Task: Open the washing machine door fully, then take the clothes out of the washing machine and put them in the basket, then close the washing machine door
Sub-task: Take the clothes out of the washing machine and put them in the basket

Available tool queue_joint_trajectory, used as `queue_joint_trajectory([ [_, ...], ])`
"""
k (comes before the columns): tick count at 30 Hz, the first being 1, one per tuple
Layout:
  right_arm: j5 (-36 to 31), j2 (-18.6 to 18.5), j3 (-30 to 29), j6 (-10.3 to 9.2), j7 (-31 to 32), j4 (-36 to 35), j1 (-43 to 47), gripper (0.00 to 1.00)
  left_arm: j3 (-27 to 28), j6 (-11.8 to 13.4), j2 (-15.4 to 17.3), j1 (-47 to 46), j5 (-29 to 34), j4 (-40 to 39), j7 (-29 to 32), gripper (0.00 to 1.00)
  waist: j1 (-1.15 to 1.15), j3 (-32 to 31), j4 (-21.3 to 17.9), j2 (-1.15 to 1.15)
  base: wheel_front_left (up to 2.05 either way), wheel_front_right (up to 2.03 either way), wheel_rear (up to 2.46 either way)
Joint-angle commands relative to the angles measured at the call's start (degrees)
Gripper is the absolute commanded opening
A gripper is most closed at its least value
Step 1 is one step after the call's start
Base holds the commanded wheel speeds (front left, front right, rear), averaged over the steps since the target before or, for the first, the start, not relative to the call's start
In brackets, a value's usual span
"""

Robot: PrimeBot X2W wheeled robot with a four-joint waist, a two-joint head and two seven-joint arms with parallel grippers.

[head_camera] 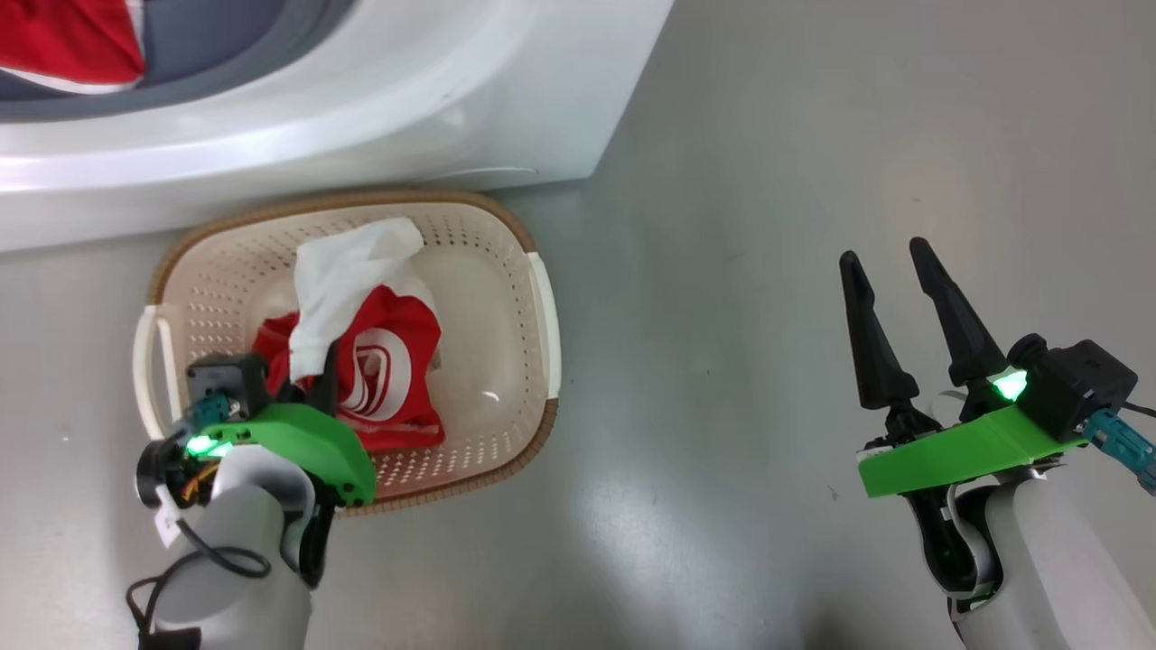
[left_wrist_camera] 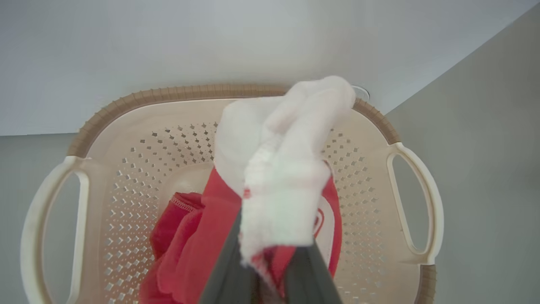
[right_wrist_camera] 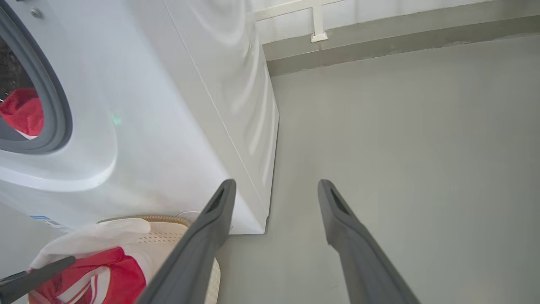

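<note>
Clothes (head_camera: 397, 361) in basket (head_camera: 470, 226), clamped in left gripper (head_camera: 325, 366) jaws beside washing machine (head_camera: 542, 90); right gripper (head_camera: 885, 250) jaws apart.

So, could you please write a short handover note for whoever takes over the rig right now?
Left gripper: jaws shut on a red-and-white fabric garment, over the cream perforated plastic basket in front of the big white washing machine.
Right gripper: open, empty, above the grey floor.
Done: this garment is out of the machine.
Left: release it, fetch the red cloth inside the machine, close the door.
</note>
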Motion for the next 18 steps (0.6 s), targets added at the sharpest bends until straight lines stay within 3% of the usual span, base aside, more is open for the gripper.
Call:
queue_joint_trajectory([
  [1, 0.1, 0.2, 1.4, 0.37, -0.4, -1.4, -0.3, 1.0, 1.3, 0.0, 1.8, -0.3, 0.8, 0.3, -0.5, 0.0, 0.0, 1.3, -0.9, 0.0, 0.0, 0.0, 0.0],
  [3, 0.2, 0.3, 1.4, 0.37, -0.4, -1.4, -0.6, 1.0, 1.6, 0.2, 2.1, -1.2, 1.2, 1.4, -0.5, 0.0, 0.0, 1.8, -1.2, 0.0, 0.0, 0.0, 0.0],
  [5, 0.2, 0.3, 1.4, 0.37, -0.4, -1.4, -0.7, 1.0, 1.8, 0.4, 2.4, -1.8, 1.7, 2.1, -0.5, 0.3, 0.0, 2.1, -1.5, 0.0, 0.0, 0.0, 0.0],
  [6, 0.2, 0.4, 1.4, 0.37, -0.4, -1.4, -0.8, 1.0, 1.8, 0.6, 2.5, -2.0, 2.0, 2.5, -0.5, 0.39, 0.0, 2.2, -1.6, 0.0, 0.0, 0.0, 0.0],
  [9, 0.2, 0.4, 1.5, 0.37, -0.4, -1.4, -1.0, 1.0, 2.1, 1.0, 2.7, -2.6, 2.4, 3.5, -0.5, 0.49, 0.0, 2.3, -1.9, 0.0, 0.0, 0.0, 0.0],
  [11, 0.2, 0.5, 1.5, 0.37, -0.4, -1.3, -1.0, 1.0, 2.4, 1.0, 2.8, -2.8, 2.5, 3.6, -0.5, 0.82, 0.0, 2.3, -1.9, 0.0, 0.0, 0.0, 0.0],
  [12, 0.1, 0.5, 1.4, 0.37, -0.4, -1.2, -1.0, 1.0, 2.5, 1.0, 2.8, -2.9, 2.6, 3.5, -0.5, 0.91, 0.0, 2.2, -1.9, 0.0, 0.0, 0.0, 0.0],
  [16, 0.1, 0.5, 1.3, 0.37, -0.4, -1.1, -0.9, 1.0, 2.9, 1.0, 2.8, -2.7, 2.8, 3.3, -0.5, 1.0, 0.0, 1.8, -1.8, 0.0, 0.0, 0.0, 0.0],
  [18, 0.0, 0.4, 1.2, 0.37, -0.4, -1.1, -0.8, 1.0, 3.1, 1.0, 2.7, -2.6, 2.9, 3.3, -0.5, 1.0, 0.0, 1.6, -1.7, 0.0, 0.0, 0.0, 0.0],
])
